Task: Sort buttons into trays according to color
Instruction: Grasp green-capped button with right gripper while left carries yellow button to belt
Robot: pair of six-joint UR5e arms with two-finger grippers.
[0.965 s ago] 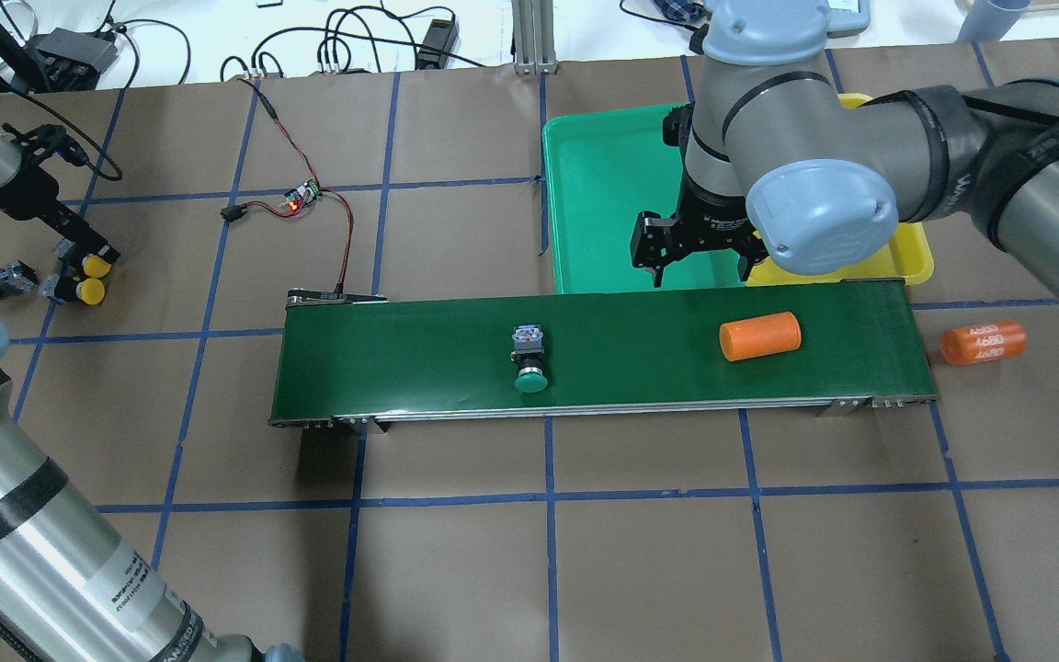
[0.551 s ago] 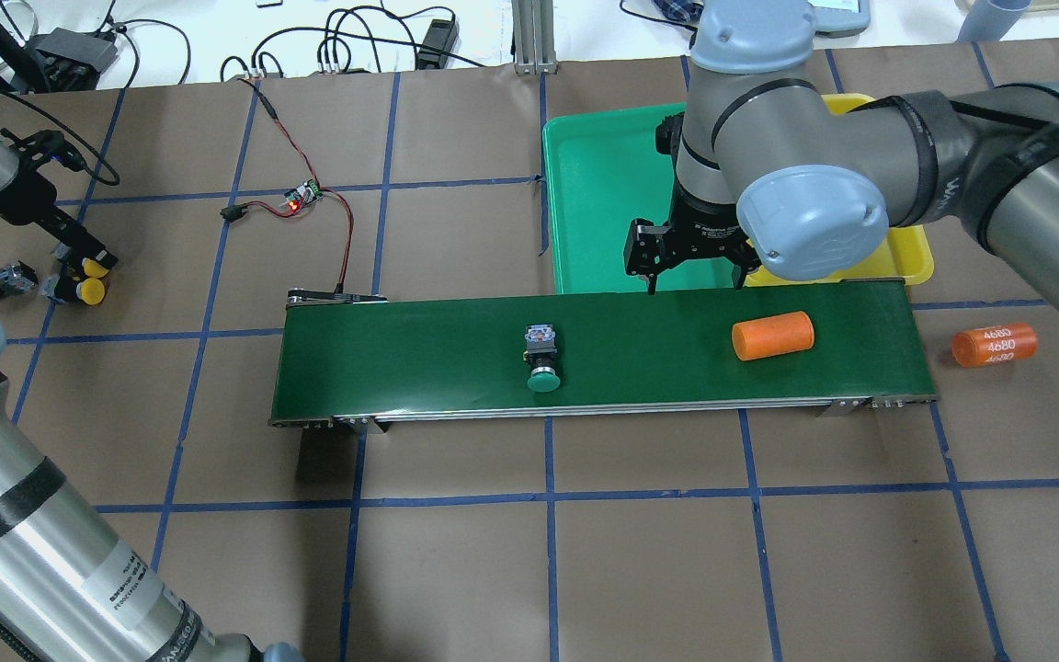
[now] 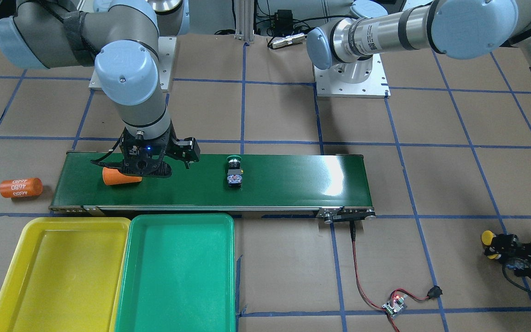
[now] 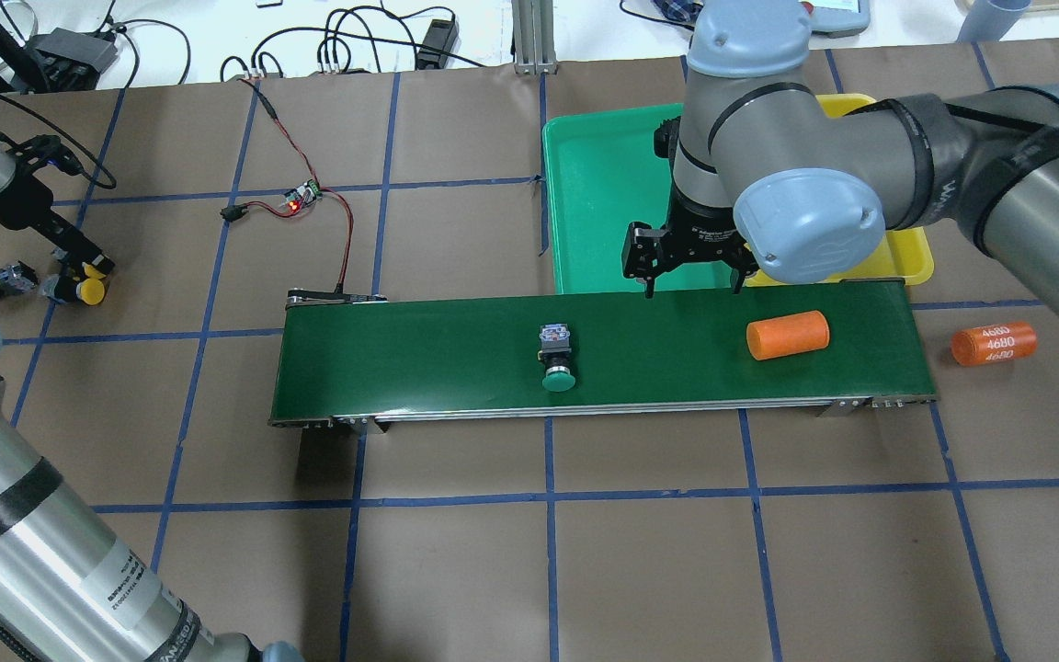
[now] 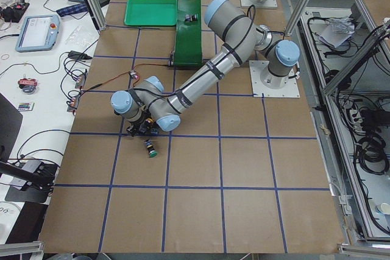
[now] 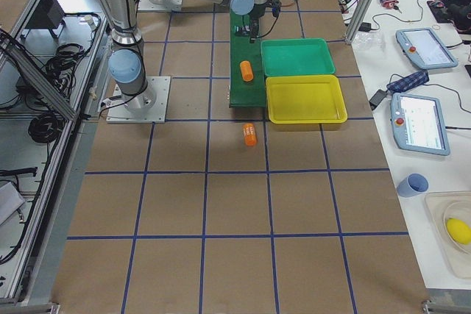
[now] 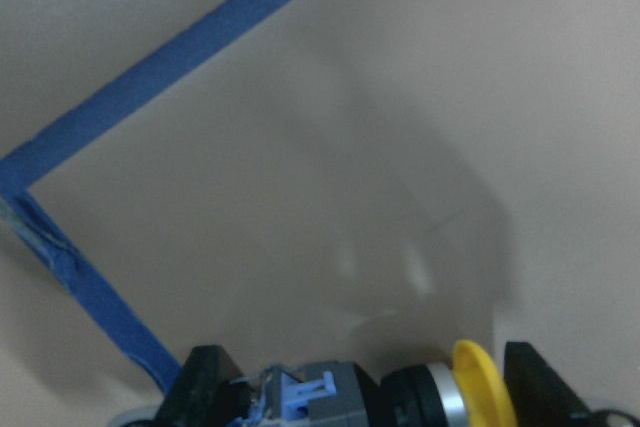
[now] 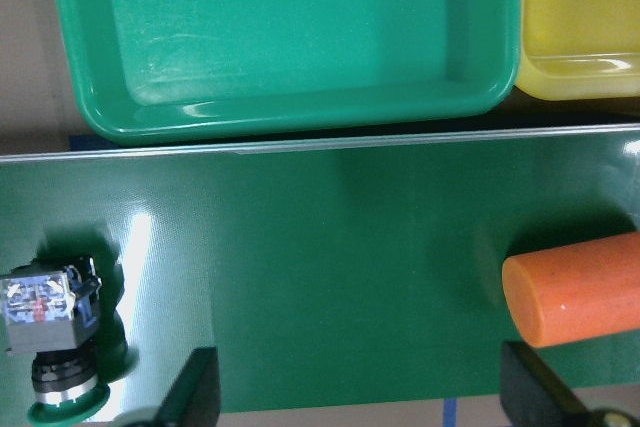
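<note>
buttons first. overhead view: one green button (image 4: 555, 357) lies on its side near the middle of the conveyor belt (image 4: 382, 354), cap toward the robot, grey block toward the trays. right gripper (image 4: 692, 287) hangs open w/ nothing in it, over the belt's far edge by the green tray (image 4: 594, 175), between that button and an orange cylinder (image 4: 787, 335). i think the step is grabbing this button for the green tray. to do it well, slide the gripper to the robot's left till the button sits btwn the fingers (image 4: 648, 276), drop straight down, pinch the black body, not the round cap, and keep off the cylinder. fingers line up along the belt, so prob no wrist turn needed. right arm comes in over the yellow tray (image 4: 911, 257), wrist pointing straight down.

front view: no buttons in either tray yet.

right wrist view: the button sits at the bottom left corner, off to one side of the fingers, so you're not over it yet.

left wrist view: left gripper (image 7: 367, 377) has its fingers wide apart, one at each end of a yellow button (image 7: 400, 397); looks open, not squeezing.

left side view: left arm is stretched long and low, a second green button (image 5: 149, 149) just beside the gripper.
</note>
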